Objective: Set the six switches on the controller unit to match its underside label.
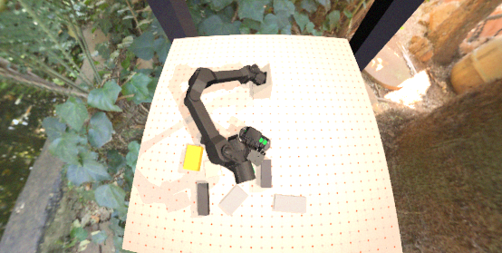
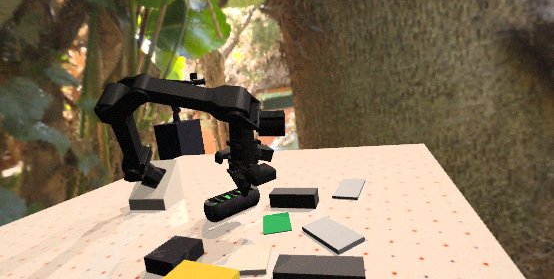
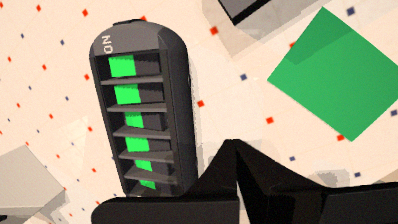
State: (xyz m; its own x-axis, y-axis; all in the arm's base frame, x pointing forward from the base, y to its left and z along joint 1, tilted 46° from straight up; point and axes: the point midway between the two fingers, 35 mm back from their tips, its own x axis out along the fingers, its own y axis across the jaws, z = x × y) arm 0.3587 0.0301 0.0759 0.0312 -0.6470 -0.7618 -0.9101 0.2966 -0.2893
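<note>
The dark grey controller unit [image 1: 262,141] [image 2: 231,210] [image 3: 183,120] is on the bench with its six switches facing up and its underside hidden. The wrist view shows ON lettering at its far end and green on the left part of every switch. The green is wide on the two farthest switches and narrower on the third, fifth and sixth. The nearest switches are small and partly shaded, so their tilt is hard to tell. My gripper [image 2: 243,191] [image 3: 231,146] is shut and empty, its fingertips above and beside the unit's near end. The top view hides the fingertips.
A green tile [image 2: 276,223] [image 3: 340,75] and a dark block [image 1: 265,174] [image 2: 293,199] lie beside the unit. A yellow block [image 1: 193,157] [image 2: 202,271], another dark block [image 1: 202,199] and two pale plates [image 1: 233,199] [image 1: 290,203] lie farther off.
</note>
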